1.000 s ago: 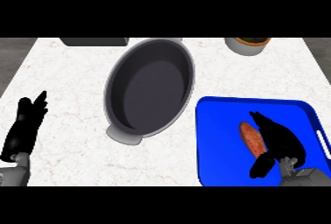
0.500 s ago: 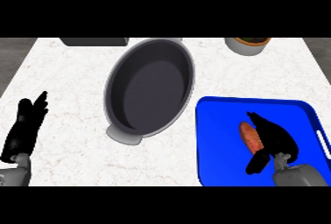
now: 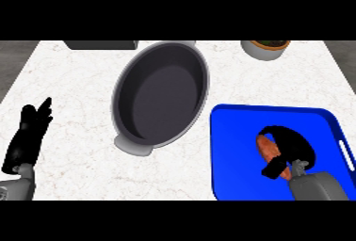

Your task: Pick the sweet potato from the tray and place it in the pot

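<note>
An orange-brown sweet potato (image 3: 266, 147) lies on the blue tray (image 3: 236, 155) at the lower right. My right hand (image 3: 295, 149) sits over it, fingers curled round its far side and thumb at its near end, hiding much of it. A large dark oval pot (image 3: 161, 94) with grey handles stands in the middle of the counter, left of the tray. At the left edge my left hand (image 3: 28, 139) rests open with fingers pointing up.
A grey bowl with brown contents (image 3: 265, 48) stands at the back right. A dark flat object (image 3: 101, 44) lies at the back left edge. The white marble counter (image 3: 69, 84) stretches between the pot and my left hand.
My right hand has drawn in tighter round the sweet potato, fingers more curled, and its forearm shows further into view. The left hand and the pot have stayed put.
</note>
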